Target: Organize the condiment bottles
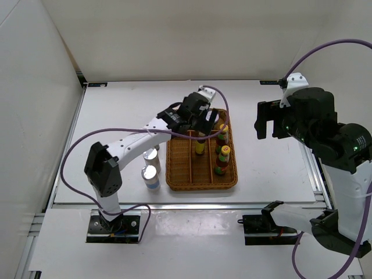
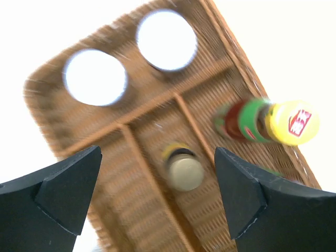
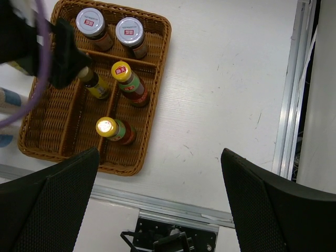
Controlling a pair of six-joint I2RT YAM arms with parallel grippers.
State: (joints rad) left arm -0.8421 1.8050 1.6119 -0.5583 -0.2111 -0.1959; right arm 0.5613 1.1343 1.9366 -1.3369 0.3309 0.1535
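1. Left of the wicker tray [image 1: 200,186], two silver-topped cylinders [image 1: 151,174] stand on the table [image 1: 267,168].
2. Above its middle slot, my left fingers [image 2: 63,194] gape empty over a dark bottle [image 2: 185,170]; a skewed closing could tip it.
3. Right of it, my right fingers [image 3: 58,199] hang spread, empty.

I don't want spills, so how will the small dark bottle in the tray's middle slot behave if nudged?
The dark bottle looks tall and narrow, so it would probably tip rather than slide. The rough woven tray likely adds grip underneath. If it falls, its round body may roll against a divider.
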